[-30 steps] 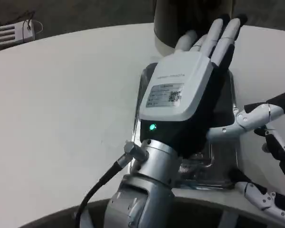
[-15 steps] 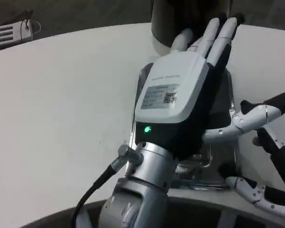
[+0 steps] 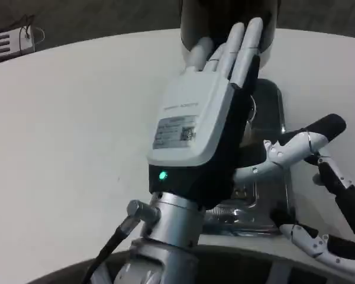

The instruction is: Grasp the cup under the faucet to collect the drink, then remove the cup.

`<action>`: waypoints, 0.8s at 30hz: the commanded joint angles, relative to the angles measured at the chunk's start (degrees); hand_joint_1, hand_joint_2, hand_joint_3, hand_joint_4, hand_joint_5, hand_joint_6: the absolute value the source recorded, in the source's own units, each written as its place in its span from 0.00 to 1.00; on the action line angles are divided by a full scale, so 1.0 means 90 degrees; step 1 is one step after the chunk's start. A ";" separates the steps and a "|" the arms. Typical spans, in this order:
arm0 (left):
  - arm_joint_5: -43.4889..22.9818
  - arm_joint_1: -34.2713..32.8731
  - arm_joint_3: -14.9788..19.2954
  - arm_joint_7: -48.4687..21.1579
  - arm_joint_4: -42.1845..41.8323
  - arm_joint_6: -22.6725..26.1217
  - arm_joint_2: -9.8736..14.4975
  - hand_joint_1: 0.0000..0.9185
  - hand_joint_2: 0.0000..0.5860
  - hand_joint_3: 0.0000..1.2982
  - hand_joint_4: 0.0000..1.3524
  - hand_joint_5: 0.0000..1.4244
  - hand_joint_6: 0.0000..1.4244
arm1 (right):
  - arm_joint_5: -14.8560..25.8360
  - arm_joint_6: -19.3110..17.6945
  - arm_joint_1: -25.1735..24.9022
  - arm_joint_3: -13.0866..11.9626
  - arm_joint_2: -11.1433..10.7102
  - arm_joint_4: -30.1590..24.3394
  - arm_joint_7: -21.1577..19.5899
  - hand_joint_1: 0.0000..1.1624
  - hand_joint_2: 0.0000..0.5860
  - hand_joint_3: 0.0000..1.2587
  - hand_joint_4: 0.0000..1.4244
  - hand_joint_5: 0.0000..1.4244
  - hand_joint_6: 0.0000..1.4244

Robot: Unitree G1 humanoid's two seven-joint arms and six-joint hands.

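My left hand (image 3: 195,127) fills the middle of the head view, its white back up and its fingers (image 3: 239,44) stretched straight toward the base of the drink dispenser (image 3: 195,23) at the top. Its thumb (image 3: 284,151) sticks out to the right over the metal drip tray (image 3: 272,106). Nothing shows in this hand's grasp. The cup is hidden, and whatever stands under the faucet is covered by this hand. My right hand (image 3: 337,219) waits at the lower right edge, fingers apart and holding nothing.
The white round table (image 3: 77,136) stretches wide to the left. A white power strip with a cable (image 3: 6,41) lies at the far left beyond the table's edge. The table's front rim curves along the bottom.
My left hand has moved to the left, and its fingertips now overlap the dispenser's base. The whole picture has shifted a little, so the camera moved too. The right hand stays at the right edge.
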 commanded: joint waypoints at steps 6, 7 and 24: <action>0.0214 0.0762 0.0316 0.1367 -0.0594 -0.0534 0.0049 0.00 0.21 0.00 0.00 0.05 0.00 | 0.0086 0.0016 0.0006 0.0064 0.0014 0.0014 0.0050 0.40 0.49 0.00 0.04 0.09 0.18; 0.0216 0.0895 0.0347 0.1335 -0.0658 -0.0518 0.0069 0.00 0.21 0.00 0.00 0.05 0.00 | 0.0097 0.0007 0.0001 0.0071 0.0013 0.0022 0.0052 0.40 0.49 0.00 0.04 0.09 0.18; 0.0337 0.3759 0.0926 0.1289 -0.1528 -0.0754 0.0599 0.00 0.20 0.00 0.00 0.07 0.00 | 0.0468 -0.0065 -0.0481 0.0262 -0.0069 0.0460 0.0280 0.41 0.47 0.00 0.03 0.09 0.18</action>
